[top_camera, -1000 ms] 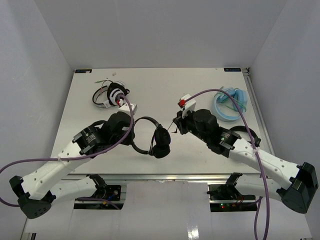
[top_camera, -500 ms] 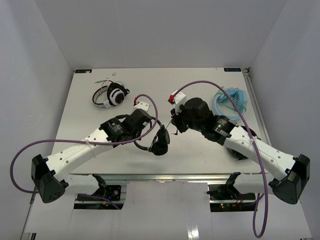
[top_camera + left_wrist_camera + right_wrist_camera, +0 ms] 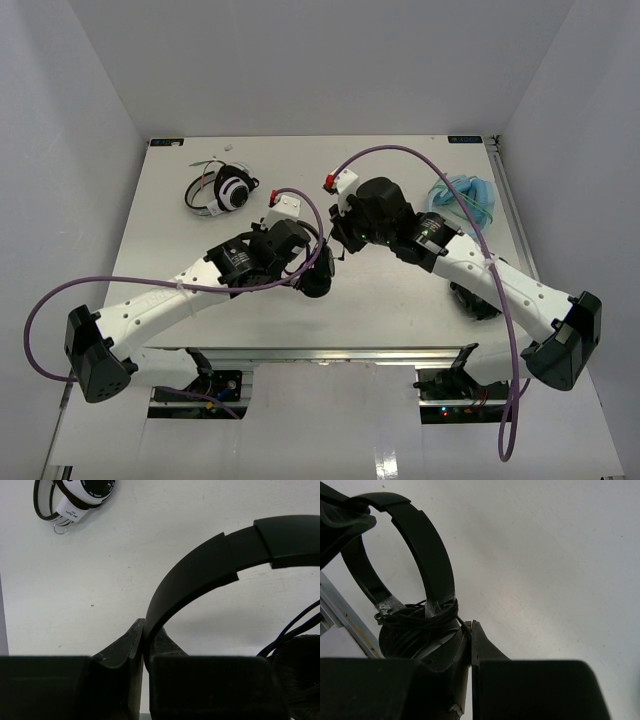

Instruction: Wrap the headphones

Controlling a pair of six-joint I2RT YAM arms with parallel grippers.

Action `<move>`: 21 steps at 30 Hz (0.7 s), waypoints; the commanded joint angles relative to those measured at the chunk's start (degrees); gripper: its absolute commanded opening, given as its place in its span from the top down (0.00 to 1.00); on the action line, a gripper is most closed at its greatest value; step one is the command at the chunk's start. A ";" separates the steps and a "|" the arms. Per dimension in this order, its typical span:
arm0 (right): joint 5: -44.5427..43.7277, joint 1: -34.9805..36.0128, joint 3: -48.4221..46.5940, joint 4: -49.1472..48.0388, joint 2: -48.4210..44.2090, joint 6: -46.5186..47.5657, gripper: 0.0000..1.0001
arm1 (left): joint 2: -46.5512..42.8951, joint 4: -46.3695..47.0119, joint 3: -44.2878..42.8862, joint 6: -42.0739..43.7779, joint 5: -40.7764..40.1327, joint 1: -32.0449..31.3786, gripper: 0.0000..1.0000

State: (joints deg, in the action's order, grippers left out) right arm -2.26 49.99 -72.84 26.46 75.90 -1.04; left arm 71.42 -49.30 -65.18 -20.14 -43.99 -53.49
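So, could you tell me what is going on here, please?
The black headphones are being wrapped. The left gripper clamps the headband, while the right gripper pinches the thin cable, which is already looped several times around the headband's ends just above the earcups.

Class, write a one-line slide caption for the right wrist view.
Right gripper pinches the thin cable coiled round both band ends of the black headphones.

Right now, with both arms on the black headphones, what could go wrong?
The left tool pinches only the thin headband, so a hard tug could twist it free. The right tool holds the loosely wound cable; slack there might let the turns slip off.
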 commanded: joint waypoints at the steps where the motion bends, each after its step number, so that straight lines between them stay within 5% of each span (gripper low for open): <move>1: 3.29 -1.03 -4.88 -2.47 1.37 0.77 0.92 | -0.23 2.37 2.15 0.23 -4.08 -0.21 1.00; 21: 26.93 -2.53 -2.79 -6.13 0.30 -4.20 0.92 | 0.83 3.69 3.74 -7.34 -8.64 -0.21 1.00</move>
State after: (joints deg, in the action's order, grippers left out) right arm 16.63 47.57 -76.16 26.88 78.85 -2.63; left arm 71.92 -44.58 -61.54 -25.62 -50.28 -53.65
